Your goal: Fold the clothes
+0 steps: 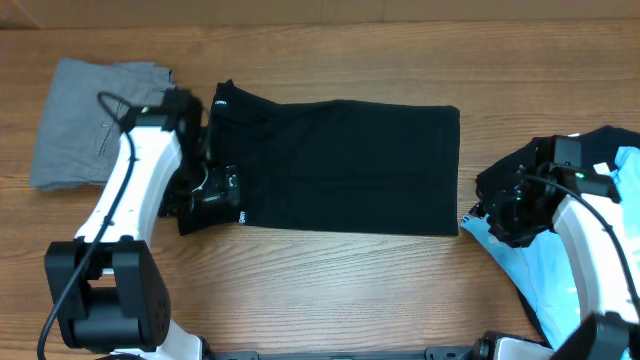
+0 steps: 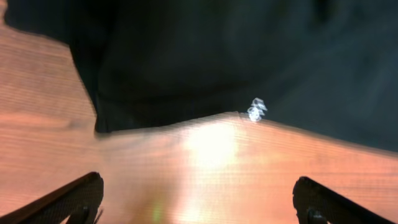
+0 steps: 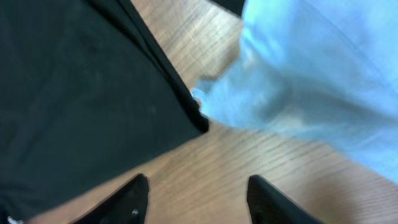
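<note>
1. Left gripper [image 2: 199, 208]: I see the jaws spread wide and holding nothing, over bare wood just off the near left corner of the black T-shirt [image 1: 340, 165].
2. Right gripper [image 3: 198, 199]: jaws partly apart and empty, over wood between the black T-shirt's right corner and the light blue T-shirt [image 3: 311, 74].
3. The black T-shirt lies flat mid-tabletop [image 1: 320, 290]. The grey garment [image 1: 80, 125] sits toward the far left corner, the light blue T-shirt at the right edge.
</note>
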You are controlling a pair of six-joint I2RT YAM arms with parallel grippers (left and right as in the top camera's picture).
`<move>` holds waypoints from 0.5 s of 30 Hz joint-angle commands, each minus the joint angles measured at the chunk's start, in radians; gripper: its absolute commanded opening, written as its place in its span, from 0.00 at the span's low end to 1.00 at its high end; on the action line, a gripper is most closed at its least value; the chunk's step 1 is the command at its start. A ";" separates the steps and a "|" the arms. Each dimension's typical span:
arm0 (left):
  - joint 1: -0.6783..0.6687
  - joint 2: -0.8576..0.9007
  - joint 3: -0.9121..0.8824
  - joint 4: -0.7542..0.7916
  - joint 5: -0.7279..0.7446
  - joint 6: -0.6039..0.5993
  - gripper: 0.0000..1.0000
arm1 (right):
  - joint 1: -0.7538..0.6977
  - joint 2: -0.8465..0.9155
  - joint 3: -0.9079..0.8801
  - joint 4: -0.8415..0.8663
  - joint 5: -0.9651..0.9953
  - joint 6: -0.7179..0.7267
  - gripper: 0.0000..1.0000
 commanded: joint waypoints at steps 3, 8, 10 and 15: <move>0.153 -0.019 -0.177 0.167 0.063 -0.022 1.00 | 0.009 0.094 -0.085 0.173 -0.109 0.048 0.48; 0.203 -0.018 -0.325 0.346 0.052 -0.017 1.00 | 0.013 0.169 -0.149 0.236 -0.109 0.106 0.56; 0.216 -0.018 -0.372 0.389 0.052 -0.017 1.00 | 0.013 0.175 -0.170 0.245 -0.141 0.105 0.55; 0.220 -0.018 -0.399 0.439 0.045 -0.016 0.98 | 0.018 0.175 -0.207 0.285 -0.174 0.103 0.45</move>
